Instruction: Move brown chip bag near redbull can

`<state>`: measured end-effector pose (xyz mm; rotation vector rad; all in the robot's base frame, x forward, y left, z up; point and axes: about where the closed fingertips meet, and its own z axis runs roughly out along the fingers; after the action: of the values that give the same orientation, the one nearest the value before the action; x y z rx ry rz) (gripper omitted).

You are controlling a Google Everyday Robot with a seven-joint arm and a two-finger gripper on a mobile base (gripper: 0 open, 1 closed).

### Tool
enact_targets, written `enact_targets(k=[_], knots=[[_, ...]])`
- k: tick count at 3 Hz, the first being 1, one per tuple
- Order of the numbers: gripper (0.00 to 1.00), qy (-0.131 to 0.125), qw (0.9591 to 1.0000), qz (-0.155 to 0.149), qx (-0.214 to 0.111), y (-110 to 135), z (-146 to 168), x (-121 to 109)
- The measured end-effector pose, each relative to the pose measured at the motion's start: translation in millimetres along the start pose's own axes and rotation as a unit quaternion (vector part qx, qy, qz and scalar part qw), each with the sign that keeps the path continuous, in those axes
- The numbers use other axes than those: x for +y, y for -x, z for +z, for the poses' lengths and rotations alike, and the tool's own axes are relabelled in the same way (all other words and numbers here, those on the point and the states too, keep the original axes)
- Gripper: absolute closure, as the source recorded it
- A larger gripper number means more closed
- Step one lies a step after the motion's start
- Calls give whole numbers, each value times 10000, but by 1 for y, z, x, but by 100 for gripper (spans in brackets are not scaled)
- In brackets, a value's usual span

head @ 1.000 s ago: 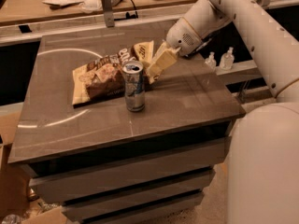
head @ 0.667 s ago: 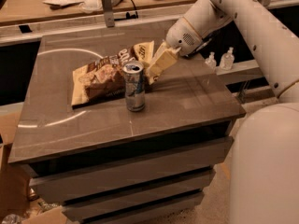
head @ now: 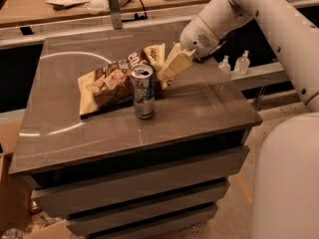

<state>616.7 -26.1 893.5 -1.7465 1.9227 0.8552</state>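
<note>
Just left of the gripper, the brown chip bag is seen lying flat on the grey surface, its tan right end right at the gripper's tip. Whether the gripper is spread or clamped cannot be told from this angle. Down and left of the gripper, the redbull can is stood upright, a little in front of the bag's front edge.
</note>
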Motion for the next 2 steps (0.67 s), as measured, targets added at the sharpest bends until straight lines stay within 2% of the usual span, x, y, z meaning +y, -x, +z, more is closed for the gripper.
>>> enact_targets(k=[1,2], knots=[[4,-143,9999,-26,61,-2,-7,-3],[0,-189,9998,-35,73,-3,-9,-3]])
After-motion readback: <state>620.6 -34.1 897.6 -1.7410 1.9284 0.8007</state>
